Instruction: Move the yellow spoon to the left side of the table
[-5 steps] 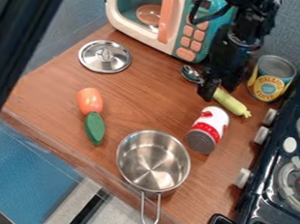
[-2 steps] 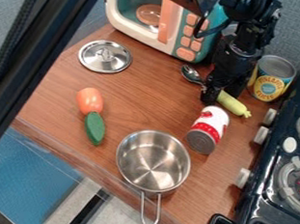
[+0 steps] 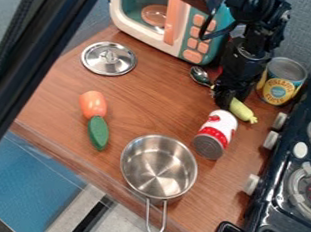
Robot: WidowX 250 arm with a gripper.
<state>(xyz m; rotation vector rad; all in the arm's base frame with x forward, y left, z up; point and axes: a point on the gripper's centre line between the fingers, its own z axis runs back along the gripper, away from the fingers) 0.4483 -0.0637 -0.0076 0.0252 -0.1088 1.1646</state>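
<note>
My gripper (image 3: 224, 102) hangs down over the handle of the yellow spoon (image 3: 242, 111), on the far right part of the wooden table (image 3: 143, 97); from here I can't tell whether it is spread, pressed together or pinching that handle. The spoon lies slantwise under it, its silver bowl out to the far left and the handle's tip to the near right. Just beside that tip, on the near side, I have a red and white can (image 3: 216, 133) lying tipped over, its grey end turned toward me. To the right of my gripper a can with a yellow label (image 3: 281, 81) stands upright at the far side. Behind and to the left sits a teal and white toy microwave (image 3: 190, 42). A steel pot (image 3: 159, 166) is nearer me, its long handle pointing to the near edge. Farther left I see an orange toy vegetable (image 3: 93, 104) touching a green one (image 3: 98, 133), and beyond them, a round metal lid (image 3: 109, 58). The black toy stove (image 3: 283, 202) takes up the right side.
</note>
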